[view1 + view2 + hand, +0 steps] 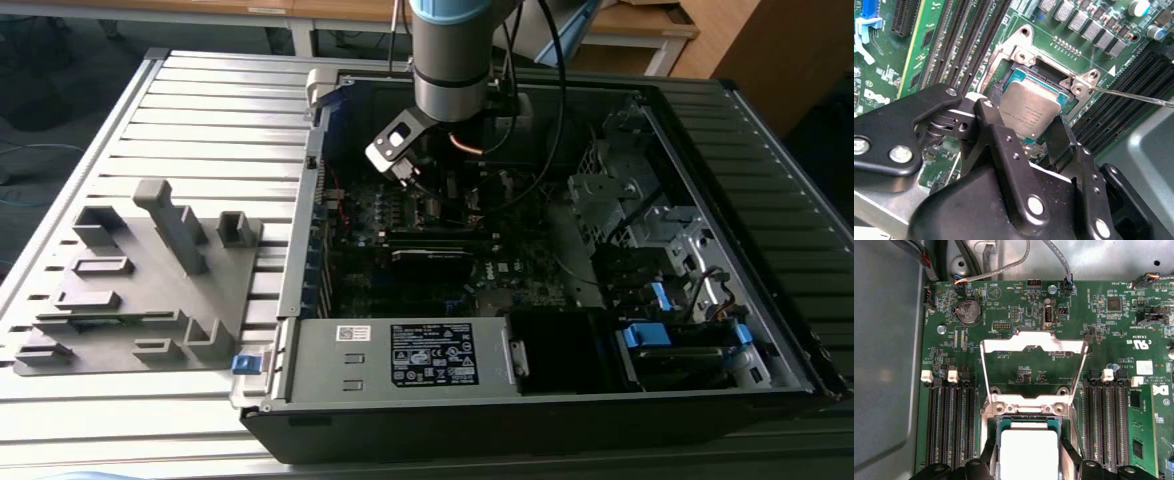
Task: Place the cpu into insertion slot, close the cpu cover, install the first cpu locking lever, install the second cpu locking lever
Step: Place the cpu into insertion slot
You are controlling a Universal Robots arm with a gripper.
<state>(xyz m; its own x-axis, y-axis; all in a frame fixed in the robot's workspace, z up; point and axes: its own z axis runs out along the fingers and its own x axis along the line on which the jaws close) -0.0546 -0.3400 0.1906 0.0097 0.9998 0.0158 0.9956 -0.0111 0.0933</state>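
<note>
Far inside the case (302,270), our gripper (1021,122) pinches the cpu (1029,450) just over the insertion slot (1040,68); we see the cpu cover (1004,346) open.

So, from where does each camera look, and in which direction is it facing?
Exterior view: off the arm, high up, looking down into the open computer case; the arm shows above it.
First wrist view: on the arm, looking straight down on the board and the raised cpu cover; the gripper shows.
Second wrist view: on the arm, close and slanted over the insertion slot; the black fingers show.
Shared: both wrist views show the gripper shut on the cpu.
</note>
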